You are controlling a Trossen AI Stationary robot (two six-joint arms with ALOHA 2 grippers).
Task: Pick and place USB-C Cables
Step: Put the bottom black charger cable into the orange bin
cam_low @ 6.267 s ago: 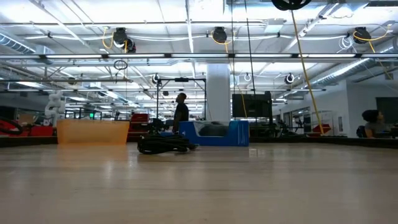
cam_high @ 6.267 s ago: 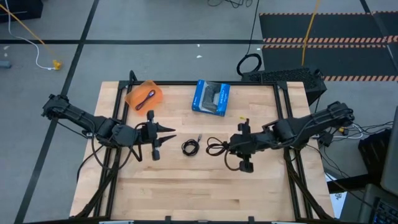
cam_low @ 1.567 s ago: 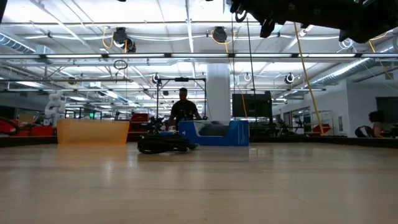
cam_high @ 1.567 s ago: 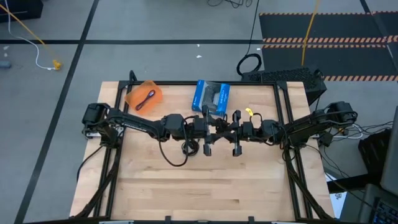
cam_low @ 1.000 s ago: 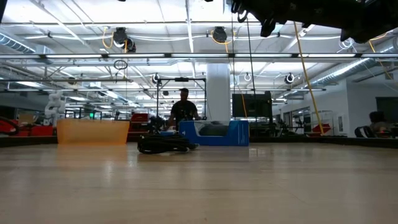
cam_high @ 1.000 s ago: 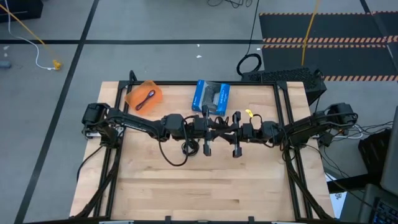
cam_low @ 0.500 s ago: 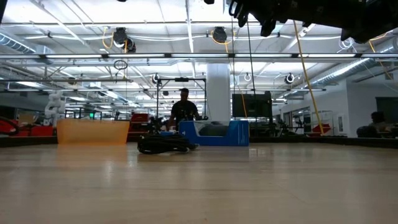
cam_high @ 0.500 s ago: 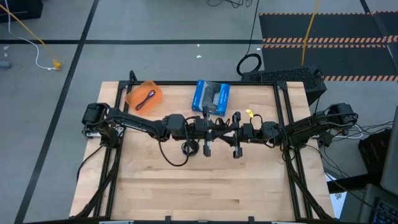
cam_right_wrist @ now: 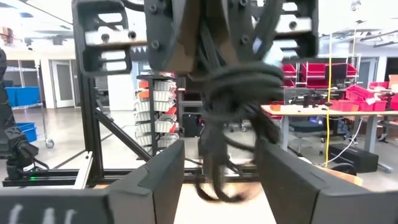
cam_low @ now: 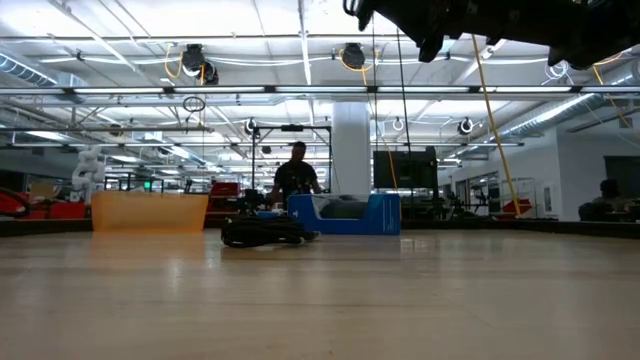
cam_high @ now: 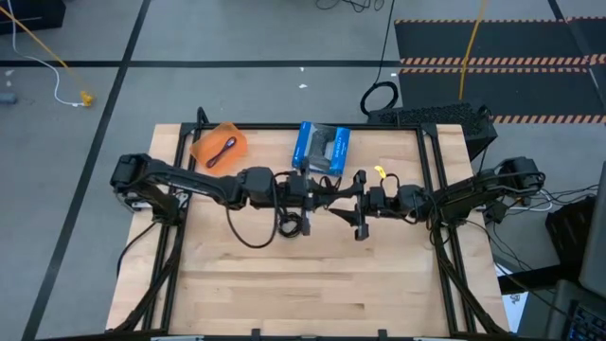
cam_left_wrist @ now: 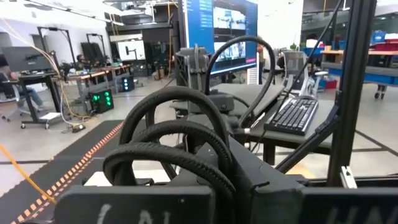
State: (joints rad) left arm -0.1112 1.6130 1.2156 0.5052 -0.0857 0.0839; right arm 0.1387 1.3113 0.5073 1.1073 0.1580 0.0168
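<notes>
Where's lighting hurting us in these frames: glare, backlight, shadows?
Low view: ceiling lights glare, and the arms above show as mere silhouettes. Right wrist view: black cable backlit by the bright room. High view: even light on the table, only faint shadows.

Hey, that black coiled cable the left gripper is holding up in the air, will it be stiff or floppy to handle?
Probably floppy: the black cable bunches unevenly under the left gripper, and a loop droops between the right gripper's open fingers. Likely light, since a narrow pinch alone holds it up. Loose loops may snag.
</notes>
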